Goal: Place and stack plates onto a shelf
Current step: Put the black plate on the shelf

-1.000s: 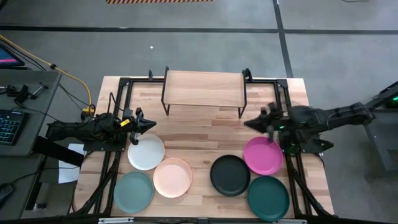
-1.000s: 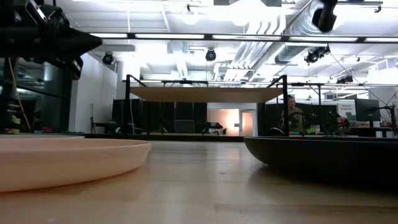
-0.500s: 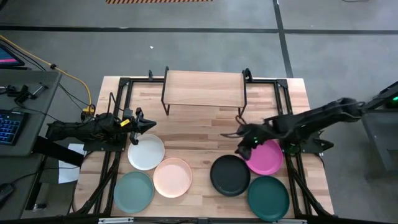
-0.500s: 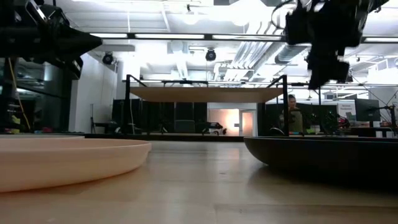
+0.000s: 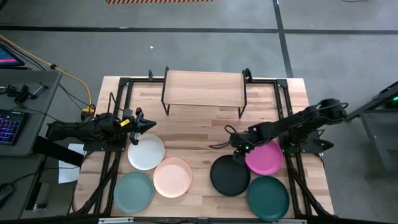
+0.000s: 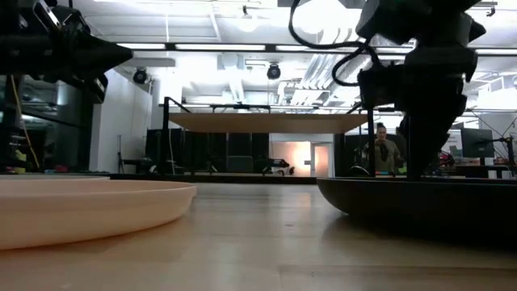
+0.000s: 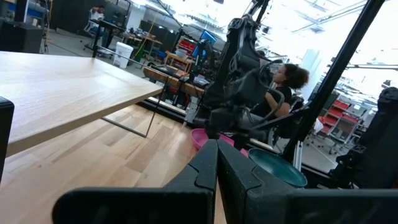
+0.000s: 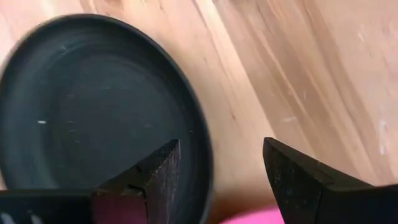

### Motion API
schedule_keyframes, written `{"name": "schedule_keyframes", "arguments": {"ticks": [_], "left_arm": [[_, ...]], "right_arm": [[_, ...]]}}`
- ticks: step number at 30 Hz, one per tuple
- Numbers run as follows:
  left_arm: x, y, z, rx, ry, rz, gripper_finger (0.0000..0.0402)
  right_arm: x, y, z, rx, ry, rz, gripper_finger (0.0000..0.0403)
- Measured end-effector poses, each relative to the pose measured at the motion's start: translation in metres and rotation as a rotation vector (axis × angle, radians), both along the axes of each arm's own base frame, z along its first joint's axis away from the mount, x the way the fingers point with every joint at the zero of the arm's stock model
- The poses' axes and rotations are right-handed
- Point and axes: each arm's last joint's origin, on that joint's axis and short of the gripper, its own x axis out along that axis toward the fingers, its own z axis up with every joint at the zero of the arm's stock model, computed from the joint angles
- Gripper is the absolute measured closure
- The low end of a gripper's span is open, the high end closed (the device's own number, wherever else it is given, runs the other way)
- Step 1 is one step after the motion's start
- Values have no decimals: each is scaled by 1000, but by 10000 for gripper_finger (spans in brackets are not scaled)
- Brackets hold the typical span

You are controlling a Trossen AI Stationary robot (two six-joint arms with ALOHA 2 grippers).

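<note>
A little right of the middle of the tabletop (image 5: 205,130), the right gripper (image 5: 238,151) hung low over the far rim of the black plate (image 5: 229,176), its fingers (image 8: 297,177) spread apart with the rim passing between them, one finger over the plate's inside and one over bare wood. Whether they touched the plate could not be told. The magenta pink plate (image 5: 266,157) lay just beside the black one toward the right edge, and the dark teal plate (image 5: 268,198) sat near the front right corner. Toward the left, the white plate (image 5: 147,152) lay beside the peach plate (image 5: 173,177), with the pale blue-green plate (image 5: 134,191) near the front left corner. The shelf (image 5: 204,89) stood at the middle of the far edge, its board bare. The left gripper (image 5: 149,125) waited by the left edge, just beyond the white plate, its fingers (image 7: 205,171) pressed together on nothing. In the left wrist view, a person (image 7: 287,84) sat in the room beyond the table.
</note>
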Motion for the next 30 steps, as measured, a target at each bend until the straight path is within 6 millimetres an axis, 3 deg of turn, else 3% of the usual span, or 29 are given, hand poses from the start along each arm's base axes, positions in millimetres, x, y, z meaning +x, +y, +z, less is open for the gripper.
{"name": "schedule_keyframes", "arguments": {"ticks": [12,16,22,26,30], "left_arm": [[0,0,0,0,0,0,401],[0,0,0,0,0,0,401],[0,0,0,0,0,0,401],[0,0,0,0,0,0,401],[0,0,0,0,1,0,401]], "right_arm": [[6,3,-21,-15,45,137,200],[6,3,-23,-17,53,143,248],[7,4,-22,30,48,173,388],[7,2,-17,82,27,193,394],[7,-4,3,154,-97,253,399]]}}
